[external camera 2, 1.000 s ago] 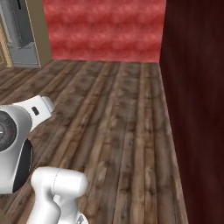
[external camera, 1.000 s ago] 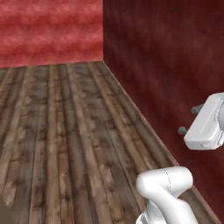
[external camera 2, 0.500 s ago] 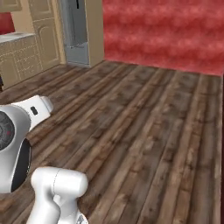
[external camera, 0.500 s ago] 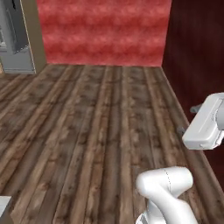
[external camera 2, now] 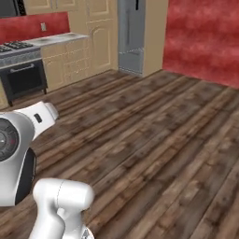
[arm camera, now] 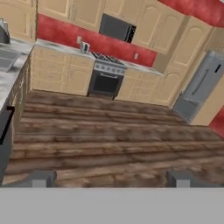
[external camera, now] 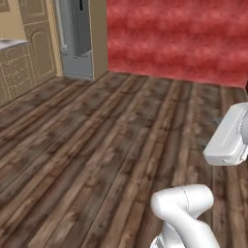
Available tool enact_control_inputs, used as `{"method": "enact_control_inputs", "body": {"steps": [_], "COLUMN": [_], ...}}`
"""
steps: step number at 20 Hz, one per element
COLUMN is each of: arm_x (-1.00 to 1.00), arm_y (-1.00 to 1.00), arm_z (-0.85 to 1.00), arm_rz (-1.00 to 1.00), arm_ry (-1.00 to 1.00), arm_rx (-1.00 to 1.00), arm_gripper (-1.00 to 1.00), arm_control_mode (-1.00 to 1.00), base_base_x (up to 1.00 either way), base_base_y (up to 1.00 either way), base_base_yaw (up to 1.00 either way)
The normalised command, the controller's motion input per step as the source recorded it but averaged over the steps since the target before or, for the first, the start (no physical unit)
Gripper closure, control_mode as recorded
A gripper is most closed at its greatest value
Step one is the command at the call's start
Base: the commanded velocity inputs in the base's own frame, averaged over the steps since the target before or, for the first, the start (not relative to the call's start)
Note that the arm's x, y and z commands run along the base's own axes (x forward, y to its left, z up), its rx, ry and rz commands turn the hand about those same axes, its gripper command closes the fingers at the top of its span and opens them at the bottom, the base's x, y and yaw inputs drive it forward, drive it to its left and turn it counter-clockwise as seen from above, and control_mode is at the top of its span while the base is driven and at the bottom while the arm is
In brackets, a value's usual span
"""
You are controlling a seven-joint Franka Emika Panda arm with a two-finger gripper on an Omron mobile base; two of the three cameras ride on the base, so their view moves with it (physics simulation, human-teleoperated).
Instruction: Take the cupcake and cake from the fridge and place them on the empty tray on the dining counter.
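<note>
The tall grey fridge (external camera: 75,36) stands shut at the far end of the wooden floor, beside tan cabinets. It is also in the right base view, fridge (external camera 2: 135,32), and at the right of the hand view, fridge (arm camera: 202,85). My gripper (arm camera: 113,180) is open, its two dark fingertips (arm camera: 41,179) wide apart with nothing between them, well away from the fridge. The cupcake, the cake, the tray and the dining counter are out of view.
A black stove (external camera 2: 21,70) sits in a run of tan cabinets (external camera 2: 74,58) along the left wall, with a microwave (arm camera: 116,27) above it. A grey worktop (arm camera: 8,65) juts in at the hand view's left. A red wall (external camera: 179,38) closes the back. Open wooden floor (external camera: 97,145) lies between.
The whole picture has swept sideways as the base turns: the red wall slid right, and the fridge, cabinets and stove came into view. The arm holds the same pose; the gripper stays open.
</note>
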Motion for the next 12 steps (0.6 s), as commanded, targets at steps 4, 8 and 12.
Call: {"method": "enact_control_inputs", "body": {"steps": [4, 8, 12], "arm_x": [0.0, 0.0, 0.0], "arm_y": [0.0, 0.0, 0.0], "arm_z": [0.0, 0.0, 0.0], "arm_rz": [0.0, 0.0, 0.0], "arm_ry": [0.0, 0.0, 0.0], "arm_rx": [0.0, 0.0, 0.0], "arm_gripper": [-1.0, -1.0, -1.0], "arm_control_mode": [1.0, 1.0, 1.0], "base_base_x": [1.0, 1.0, 1.0], "base_base_y": [0.0, 0.0, 0.0], "base_base_yaw": [0.25, 0.21, 0.14]}}
